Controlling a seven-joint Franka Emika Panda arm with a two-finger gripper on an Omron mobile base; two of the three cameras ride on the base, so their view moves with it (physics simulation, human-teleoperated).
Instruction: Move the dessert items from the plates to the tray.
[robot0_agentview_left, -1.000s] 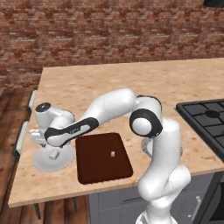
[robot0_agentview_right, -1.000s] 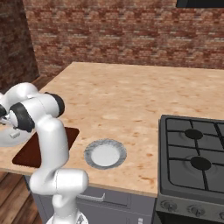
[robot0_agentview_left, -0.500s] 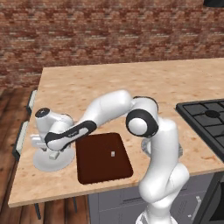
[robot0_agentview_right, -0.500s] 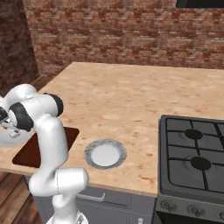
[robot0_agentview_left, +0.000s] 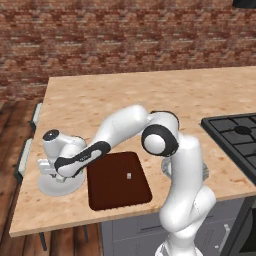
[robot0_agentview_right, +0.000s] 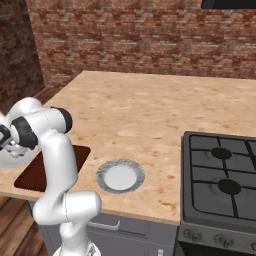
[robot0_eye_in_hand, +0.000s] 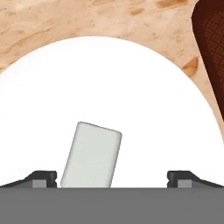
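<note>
Wooden counter (robot0_agentview_left: 165, 100) under brick wall. Gripper (robot0_eye_in_hand: 111, 177) spread wide, low over smooth plate (robot0_eye_in_hand: 109, 87); off-white block (robot0_eye_in_hand: 92, 154) between fingertips, nearer one side. Tiny cube (robot0_agentview_left: 129, 175) already on tray (robot0_agentview_left: 117, 180). Judged: grasp stage; next, centre, descend, close.

Off-white block (robot0_eye_in_hand: 91, 155) lies tilted on the smooth plate (robot0_eye_in_hand: 109, 87), just beside the dark brown tray (robot0_agentview_left: 117, 181). Tiny cube (robot0_agentview_left: 129, 175) sits on the tray. Fluted plate (robot0_agentview_right: 120, 177) sits bare.
</note>
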